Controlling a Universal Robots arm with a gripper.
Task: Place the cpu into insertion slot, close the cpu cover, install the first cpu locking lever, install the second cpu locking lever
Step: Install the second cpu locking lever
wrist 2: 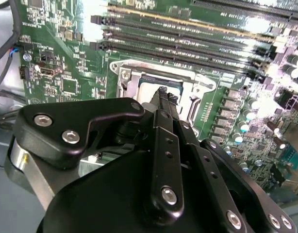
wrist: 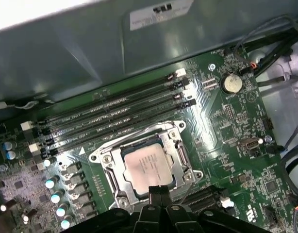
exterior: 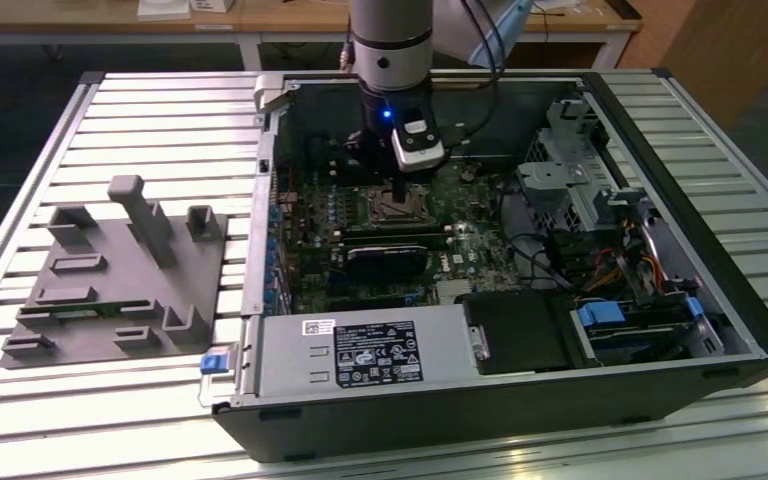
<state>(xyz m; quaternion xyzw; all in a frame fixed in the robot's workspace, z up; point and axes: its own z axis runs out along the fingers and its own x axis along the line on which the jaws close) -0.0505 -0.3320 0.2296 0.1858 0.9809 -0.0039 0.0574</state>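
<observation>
The cpu, a pale silver square chip, lies flat in the insertion slot on the green motherboard. The cpu cover, a thin silvery frame, lies down around the chip. In both wrist views my gripper is shut with nothing between its black fingertips, which hang just over one edge of the socket. I cannot tell whether they touch it. In the second wrist view the gripper hides part of the cpu and cover. In the exterior view the gripper stands upright above the socket.
Long black memory slots run beside the socket, and a row of capacitors stands on another side. The open computer case walls in the board, with drive cages and cables at the exterior view's right. A grey fixture sits on the table at the exterior view's left.
</observation>
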